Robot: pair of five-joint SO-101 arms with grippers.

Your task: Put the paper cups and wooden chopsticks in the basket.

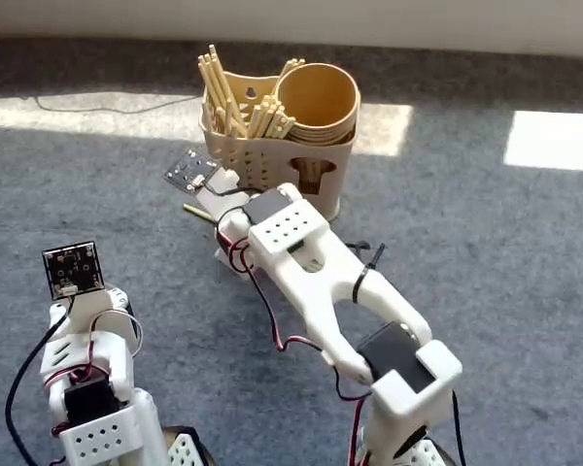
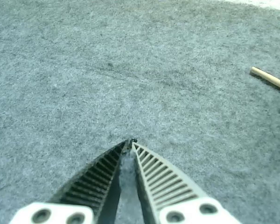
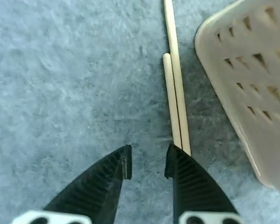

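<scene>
Now, your right gripper [image 3: 148, 154] hangs narrowly open just above the surface [image 3: 60, 70] — the two loose chopsticks [image 3: 178, 93] lie slightly off its gap, pointing straight ahead alongside the basket [image 3: 242, 70].

Grey carpet [image 1: 486, 252] (sunlit patches [image 1: 554, 141] at the far side) below a pale wall [image 1: 369, 19]

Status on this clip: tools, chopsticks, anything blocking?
Left tool shut, empty. Right tool open, two loose chopsticks at one fingertip, beside basket. Cups already in basket. Nothing in the way.
</scene>
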